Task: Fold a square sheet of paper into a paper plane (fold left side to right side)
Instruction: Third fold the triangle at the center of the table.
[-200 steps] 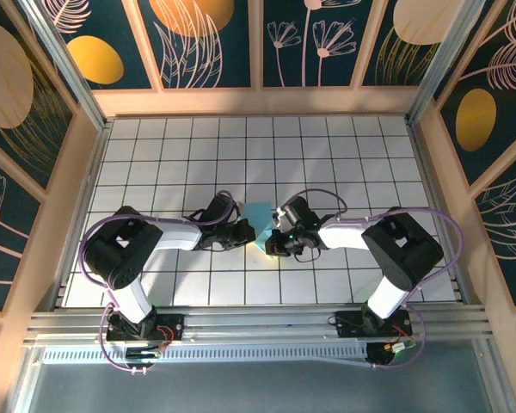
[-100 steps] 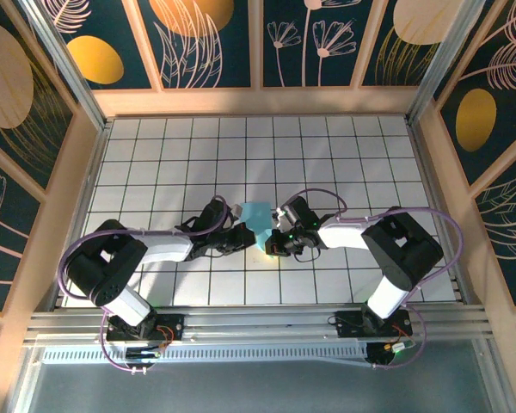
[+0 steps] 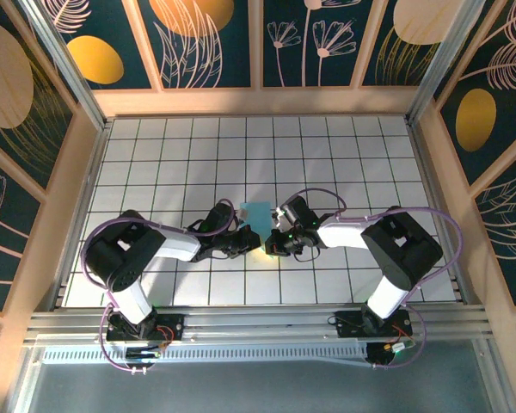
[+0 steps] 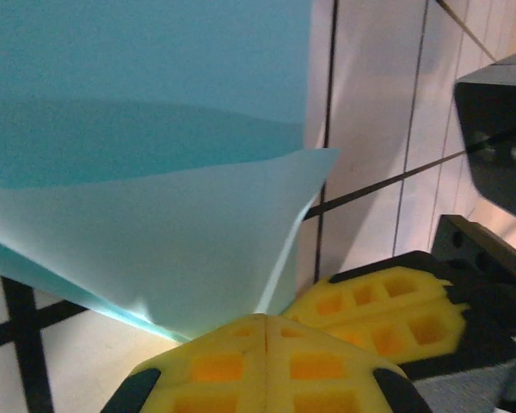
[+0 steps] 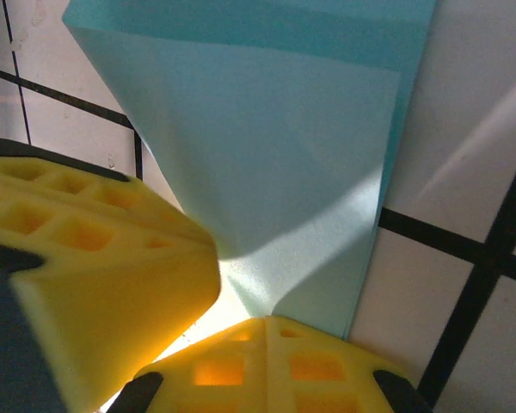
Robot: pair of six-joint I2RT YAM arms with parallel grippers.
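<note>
Your left gripper [image 4: 265,320] had its yellow fingers pressed together. In the left wrist view, the tip of a raised flap of the square sheet of paper [image 4: 155,232] ran into the seam between them, so it looked pinched there. Your right gripper [image 5: 265,323] was also pressed shut, with its fingertips against the narrow near corner of the same flap. You could not tell from the right wrist view whether any paper was caught between them. The two grippers met at that corner, with the yellow pads of one just beside the pads of the other. From above, the light-cyan sheet lay near the middle of the table [image 3: 155,155], slightly closer to the near edge than the far one. It sat just beyond the two grippers, and part of it was folded over itself.
</note>
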